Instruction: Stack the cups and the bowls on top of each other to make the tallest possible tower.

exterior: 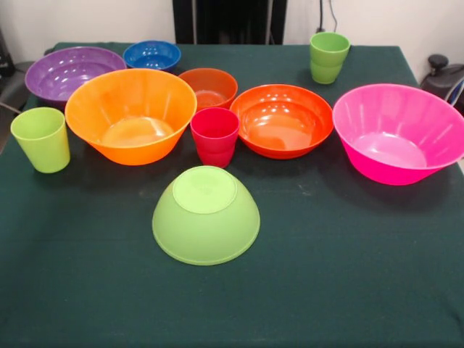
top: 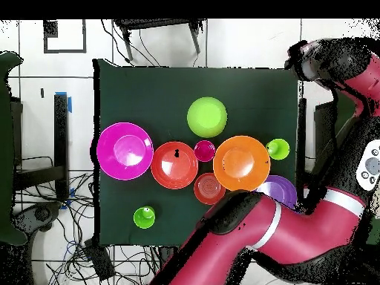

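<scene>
So basically nothing was stacked yet. Everything sat on its own on the green table [exterior: 87, 297], with the lime green bowl [exterior: 206, 215] flipped rim-down out front as the only base ready.

- **Left of it:** a light green cup [exterior: 40, 139], the purple bowl [exterior: 72, 72], the big yellow-orange bowl [exterior: 130, 116] and the blue bowl [exterior: 151, 54].
- **Right behind it:** the small dark orange bowl [exterior: 209, 87] and the red-pink cup [exterior: 214, 136].
- **To its right:** the medium orange bowl [exterior: 281, 119], the other green cup [exterior: 329, 56] and the large pink bowl [exterior: 399, 134].

The arm [top: 297, 230] was folded off to the side, and I couldn't tell whether the gripper was apart or together. The whole tower was left to do.
</scene>
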Controlling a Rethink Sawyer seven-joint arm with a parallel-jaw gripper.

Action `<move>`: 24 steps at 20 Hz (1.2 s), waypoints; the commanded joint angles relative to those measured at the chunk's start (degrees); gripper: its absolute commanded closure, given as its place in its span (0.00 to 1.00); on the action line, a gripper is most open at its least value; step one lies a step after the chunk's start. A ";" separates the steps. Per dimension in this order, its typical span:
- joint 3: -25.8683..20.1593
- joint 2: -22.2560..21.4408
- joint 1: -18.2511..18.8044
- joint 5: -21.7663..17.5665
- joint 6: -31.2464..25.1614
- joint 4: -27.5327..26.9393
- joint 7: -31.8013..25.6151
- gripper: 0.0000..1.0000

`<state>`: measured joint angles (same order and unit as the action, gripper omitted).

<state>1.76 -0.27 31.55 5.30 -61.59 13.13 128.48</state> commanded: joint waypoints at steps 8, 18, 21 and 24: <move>2.84 8.92 -6.97 0.15 -2.36 -6.61 9.64 0.00; 11.10 12.94 -10.95 7.00 -0.98 -9.34 19.12 0.00; 15.57 14.83 -11.76 11.70 0.07 -10.16 21.30 0.00; 21.14 16.63 -12.29 17.71 1.15 -10.71 22.95 0.00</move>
<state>16.30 12.78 21.16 16.79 -61.64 2.30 135.04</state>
